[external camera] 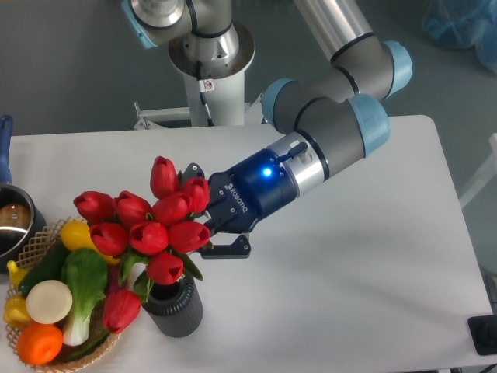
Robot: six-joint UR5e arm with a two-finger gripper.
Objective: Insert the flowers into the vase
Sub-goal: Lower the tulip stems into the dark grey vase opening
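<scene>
The flowers, a bunch of red tulips with green stems, are held by my gripper above the vase, a short dark grey ribbed cylinder near the table's front left. The heads spread wider than the vase and lean left over the basket. My gripper is just right of the flower heads, pointing left. Its jaws are nearly closed, one finger above and one below. The tulips hide the fingertips in part. The stems are pinched between them.
A woven wicker basket of toy vegetables sits at the front left, below the flowers. A metal pot with a blue handle is at the left edge. The arm's base stands at the back.
</scene>
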